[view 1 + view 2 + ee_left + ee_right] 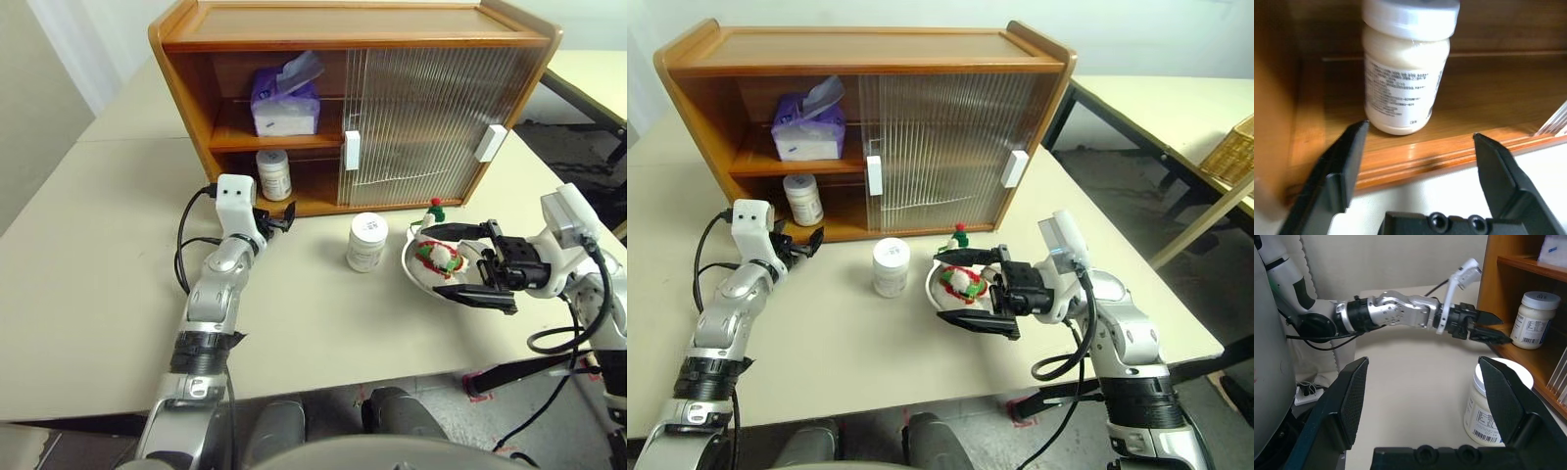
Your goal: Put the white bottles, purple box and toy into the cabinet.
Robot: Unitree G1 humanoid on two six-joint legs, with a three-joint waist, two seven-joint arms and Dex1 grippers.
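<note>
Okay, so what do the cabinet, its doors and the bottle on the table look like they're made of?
Cabinet: probably wood or wood veneer, glossy orange-brown with visible grain. Doors: ribbed translucent sheet, plastic or glass, can't tell which; the shelf shows blurred through them. Bottle: likely white plastic, smooth, with a printed label.

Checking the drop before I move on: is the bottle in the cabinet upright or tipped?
Upright: the bottle stands on its base on the cabinet's lower shelf, lid up.

Beige table (852, 362), second table (1156, 108) beside, wicker basket (1229, 162)
</note>
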